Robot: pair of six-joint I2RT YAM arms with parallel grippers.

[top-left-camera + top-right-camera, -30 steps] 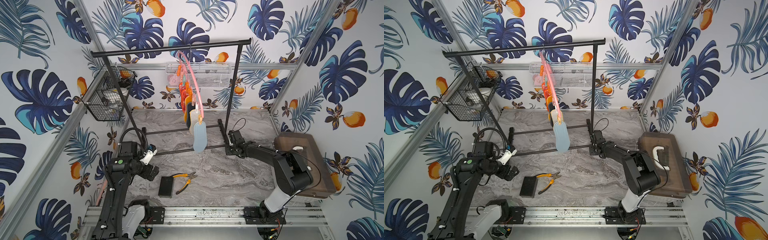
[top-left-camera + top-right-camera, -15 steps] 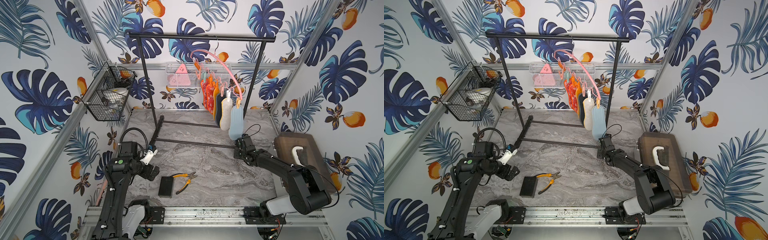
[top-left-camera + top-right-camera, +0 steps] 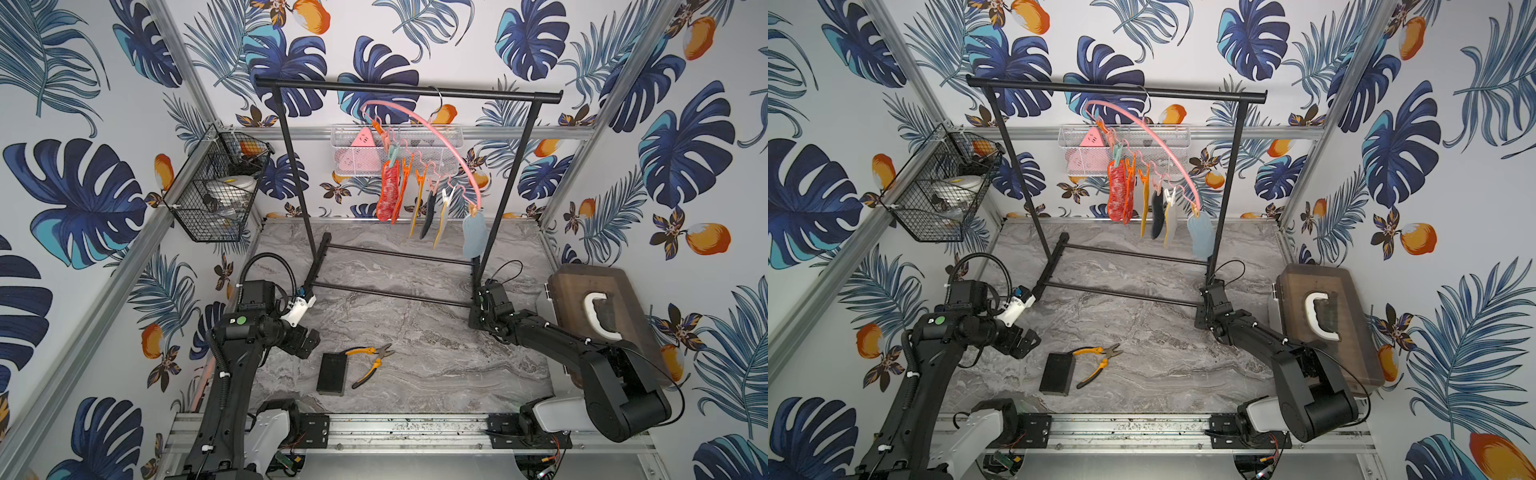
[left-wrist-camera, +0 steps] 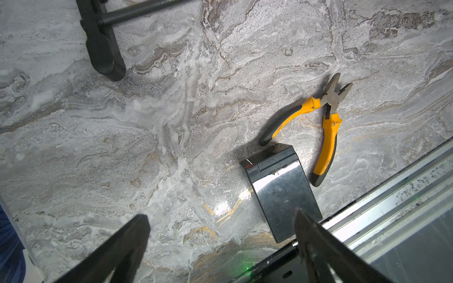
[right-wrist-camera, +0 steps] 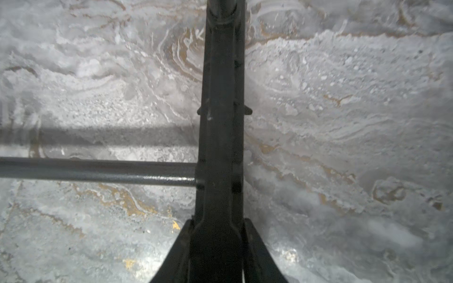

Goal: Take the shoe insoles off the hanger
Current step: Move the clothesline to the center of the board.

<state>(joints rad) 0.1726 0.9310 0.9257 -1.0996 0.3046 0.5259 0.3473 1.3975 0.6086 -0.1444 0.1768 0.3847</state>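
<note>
Rack has swung square, right jaws clamped on its foot, left jaws wide: release gently so hanger settles.

Overhead pair; close, downward wrist views

Pretty sure it's a robot lab cell: aluminium framing, wallpapered panels, robot arms on a rail.
</note>
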